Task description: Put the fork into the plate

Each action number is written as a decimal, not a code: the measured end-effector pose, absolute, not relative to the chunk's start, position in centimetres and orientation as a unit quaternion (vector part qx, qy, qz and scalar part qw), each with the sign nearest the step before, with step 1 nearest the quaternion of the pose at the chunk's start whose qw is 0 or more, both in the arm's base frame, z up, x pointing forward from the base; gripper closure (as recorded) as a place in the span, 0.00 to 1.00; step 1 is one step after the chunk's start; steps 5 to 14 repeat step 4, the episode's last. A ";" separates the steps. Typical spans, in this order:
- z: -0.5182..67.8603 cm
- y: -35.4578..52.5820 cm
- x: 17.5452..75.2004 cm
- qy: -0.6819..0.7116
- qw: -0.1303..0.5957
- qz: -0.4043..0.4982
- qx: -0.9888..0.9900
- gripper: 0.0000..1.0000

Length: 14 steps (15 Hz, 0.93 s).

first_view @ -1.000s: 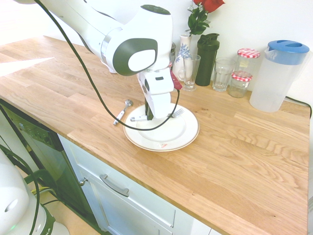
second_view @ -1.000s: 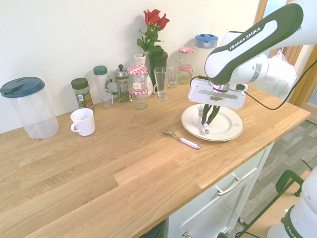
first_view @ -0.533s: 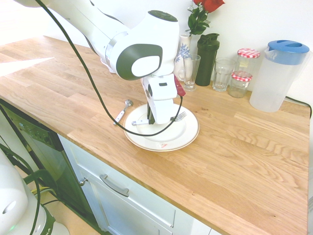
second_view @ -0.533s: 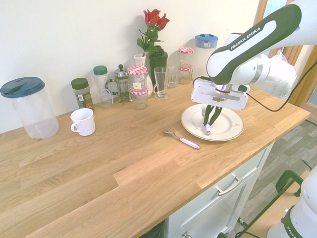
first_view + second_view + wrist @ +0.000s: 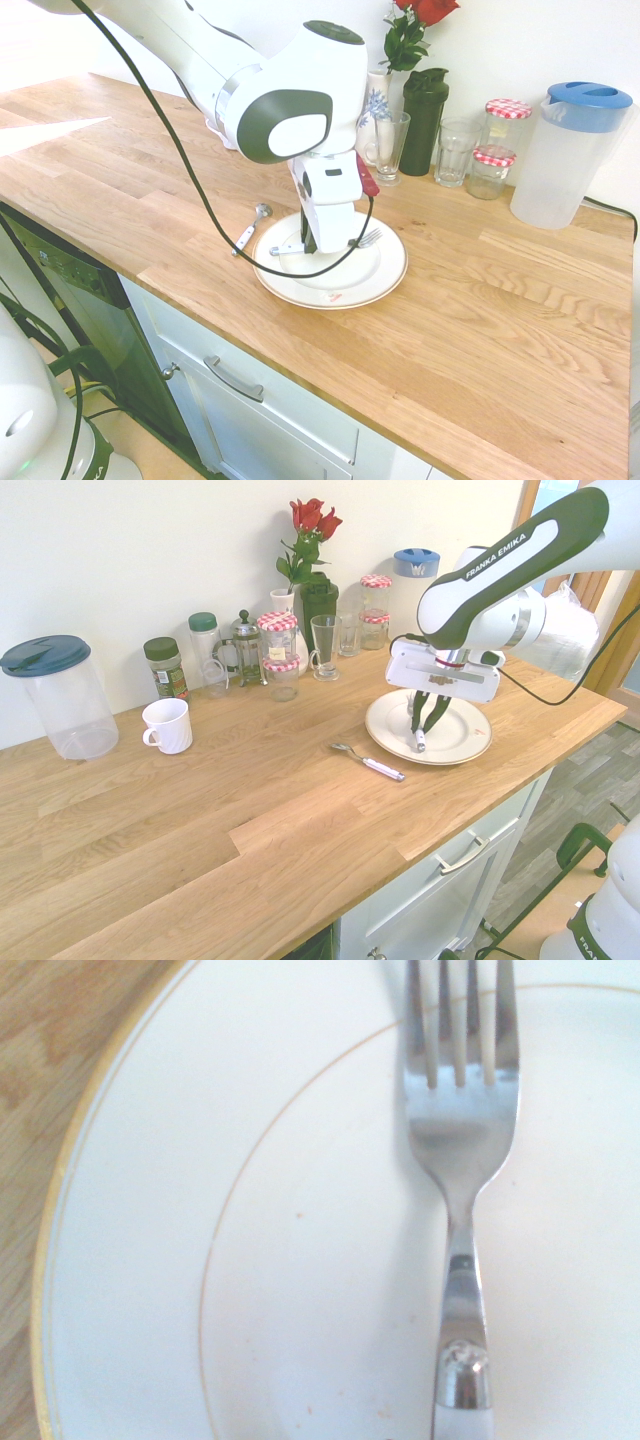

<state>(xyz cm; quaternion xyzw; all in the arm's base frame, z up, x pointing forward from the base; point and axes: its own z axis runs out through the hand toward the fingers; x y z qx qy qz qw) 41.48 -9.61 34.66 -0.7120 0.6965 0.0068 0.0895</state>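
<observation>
Fork [image 5: 462,1175]: we see it lying across the white plate [image 5: 375,278].
Gripper [image 5: 424,735]: around its handle; we cannot tell the grip.

One fork [image 5: 366,238], one plate [image 5: 385,275], one spoon [image 5: 250,228] (beside plate), one mug [image 5: 166,725]

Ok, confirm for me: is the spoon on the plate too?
No: the spoon lies on the wooden counter beside the plate, and only the fork is over it.
</observation>
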 end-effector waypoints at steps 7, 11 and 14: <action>36.0 -9.8 41.2 0.705 0.111 -0.007 -0.700 0.00; 36.0 -9.8 41.2 0.705 0.111 -0.007 -0.700 0.00; 36.0 -9.8 41.2 0.705 0.111 -0.007 -0.700 0.00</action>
